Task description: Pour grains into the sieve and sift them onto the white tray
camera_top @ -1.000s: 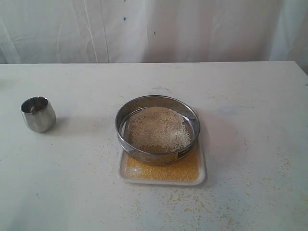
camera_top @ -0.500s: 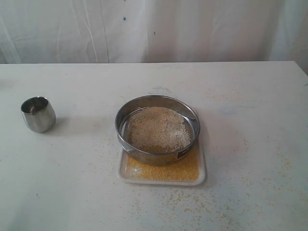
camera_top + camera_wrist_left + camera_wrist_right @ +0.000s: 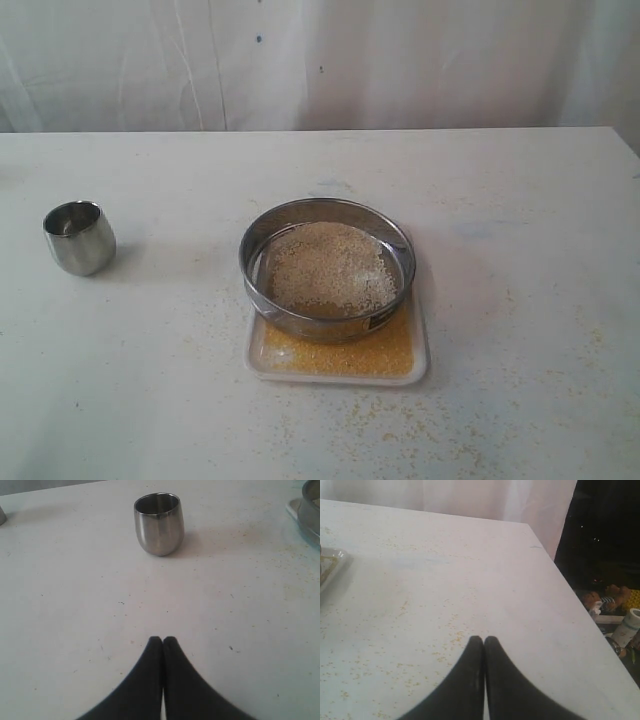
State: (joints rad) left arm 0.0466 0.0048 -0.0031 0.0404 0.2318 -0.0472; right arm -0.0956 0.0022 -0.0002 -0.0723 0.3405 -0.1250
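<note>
The sieve (image 3: 327, 268), a wide steel ring with mesh bottom, rests on the white tray (image 3: 421, 365) at the table's middle. Pale beige coarse grains (image 3: 330, 268) lie inside the sieve; fine yellow grains (image 3: 340, 356) cover the tray below it. In the left wrist view a sliver of the sieve (image 3: 311, 505) and tray shows at the edge. My left gripper (image 3: 163, 640) is shut on nothing, well short of the steel cup. My right gripper (image 3: 484, 640) is shut and empty over bare table, with the tray's corner (image 3: 331, 564) far off. Neither gripper appears in the exterior view.
A small rounded steel cup (image 3: 79, 237) stands upright at the left of the table, also seen as the cup (image 3: 159, 524) ahead of the left gripper. Spilled yellow granules (image 3: 400, 425) scatter around the tray. The table's right edge (image 3: 570, 590) drops off to clutter on the floor.
</note>
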